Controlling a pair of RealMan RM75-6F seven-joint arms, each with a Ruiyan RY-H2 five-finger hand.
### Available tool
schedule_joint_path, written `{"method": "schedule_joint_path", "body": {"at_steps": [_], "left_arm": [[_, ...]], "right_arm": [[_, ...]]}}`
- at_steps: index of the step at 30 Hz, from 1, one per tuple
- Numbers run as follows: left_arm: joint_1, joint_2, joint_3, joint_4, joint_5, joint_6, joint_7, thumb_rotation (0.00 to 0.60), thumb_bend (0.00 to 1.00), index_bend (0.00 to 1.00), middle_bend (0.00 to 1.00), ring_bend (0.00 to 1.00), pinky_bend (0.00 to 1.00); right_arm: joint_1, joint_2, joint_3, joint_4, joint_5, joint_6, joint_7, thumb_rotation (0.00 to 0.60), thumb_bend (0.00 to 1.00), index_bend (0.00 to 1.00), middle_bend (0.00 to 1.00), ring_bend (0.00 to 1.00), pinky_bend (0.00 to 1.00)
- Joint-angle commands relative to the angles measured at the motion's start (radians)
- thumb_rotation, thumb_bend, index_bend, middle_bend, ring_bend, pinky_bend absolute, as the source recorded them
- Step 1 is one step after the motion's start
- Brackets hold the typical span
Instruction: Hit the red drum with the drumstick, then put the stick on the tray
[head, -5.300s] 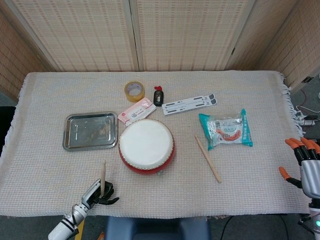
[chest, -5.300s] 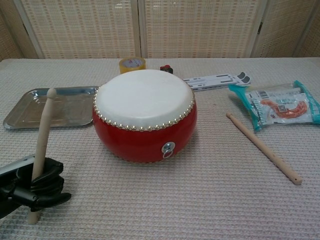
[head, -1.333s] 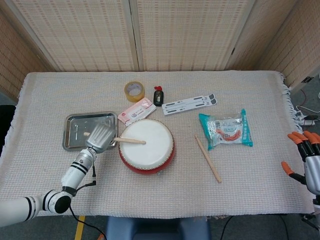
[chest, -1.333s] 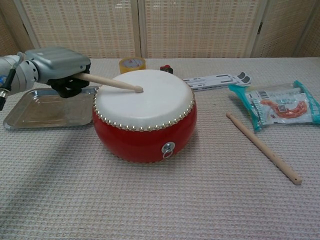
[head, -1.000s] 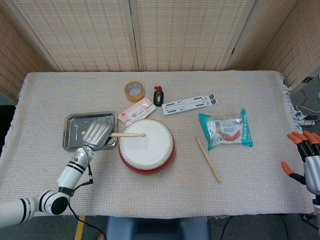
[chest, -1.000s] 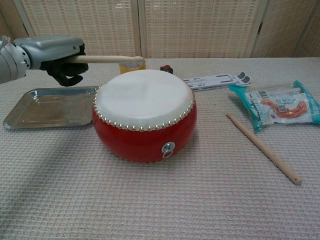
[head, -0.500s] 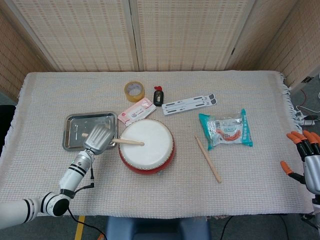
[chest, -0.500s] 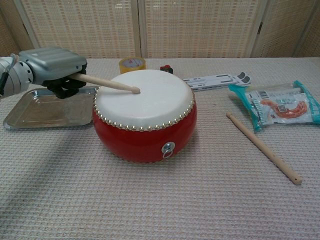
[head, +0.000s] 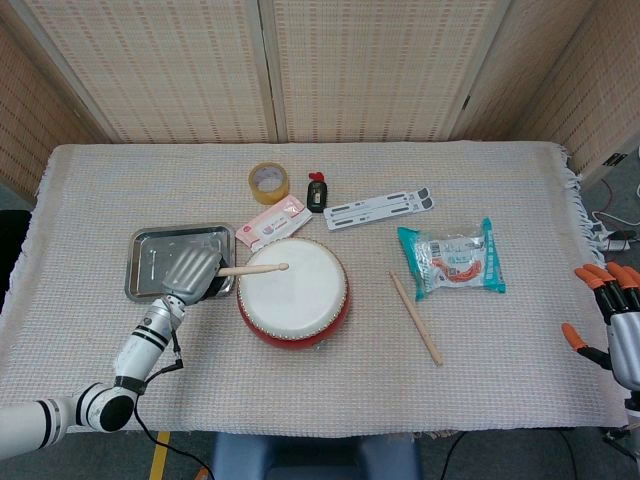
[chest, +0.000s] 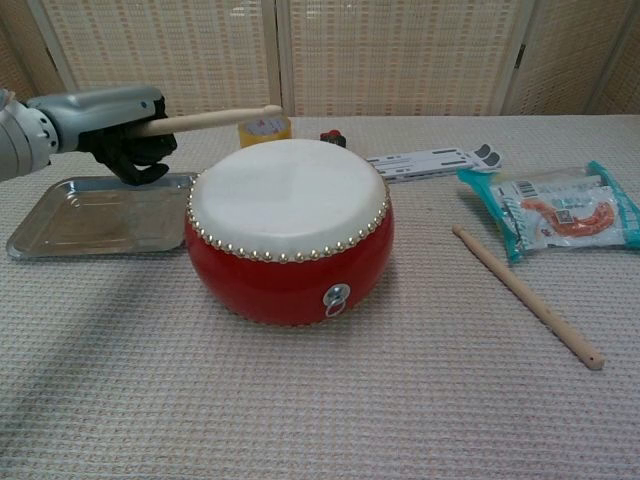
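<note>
1. Gripping the drumstick (chest: 205, 120) by its butt, the left hand (chest: 125, 130) poises its tip above the red drum (chest: 290, 235) (striking clearance).
2. Tray (chest: 60, 235) lies beside the drum, awaiting the stick.
3. Right hand (head: 610, 325), fingers spread, idles empty at the bench edge.

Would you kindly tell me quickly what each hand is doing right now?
Left hand: grips the wooden drumstick, raised above the red drum.
Right hand: open, holding nothing.

woven screen panels (head: 330, 70), beige table cloth (head: 300, 385)
</note>
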Motion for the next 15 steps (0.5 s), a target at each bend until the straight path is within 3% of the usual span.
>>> {"method": "schedule_joint_path", "body": {"at_steps": [1,5,8,12,15], "left_arm": [[-0.032,-0.047,0.07,0.069,0.019,0.02,0.264,0.6,0.78,1.0,1.0,1.0,1.0],[-0.029,-0.055,0.059,0.038,-0.017,0.072,0.34,0.6,0.78,1.0,1.0,1.0,1.0],[0.008,-0.058,-0.009,-0.02,-0.038,0.11,0.171,0.6,0.78,1.0,1.0,0.99,1.0],[0.037,-0.013,-0.08,-0.083,-0.077,0.052,-0.058,0.6,0.77,1.0,1.0,0.98,1.0],[0.023,-0.002,-0.055,-0.041,-0.029,0.042,-0.02,0.6,0.77,1.0,1.0,0.98,1.0]], "right_arm": [[0.0,0.0,0.0,0.0,0.0,-0.001,0.0,0.6,0.24,0.18,0.17,0.06,0.12],[-0.001,0.0,-0.001,-0.001,0.002,-0.001,-0.001,0.6,0.24,0.18,0.17,0.06,0.12],[-0.004,0.002,0.0,-0.003,0.003,0.003,-0.002,0.6,0.24,0.18,0.17,0.06,0.12],[-0.005,0.003,0.0,-0.005,0.005,0.002,-0.004,0.6,0.24,0.18,0.17,0.06,0.12],[-0.004,0.002,0.0,-0.004,0.005,0.001,-0.004,0.6,0.24,0.18,0.17,0.06,0.12]]}}
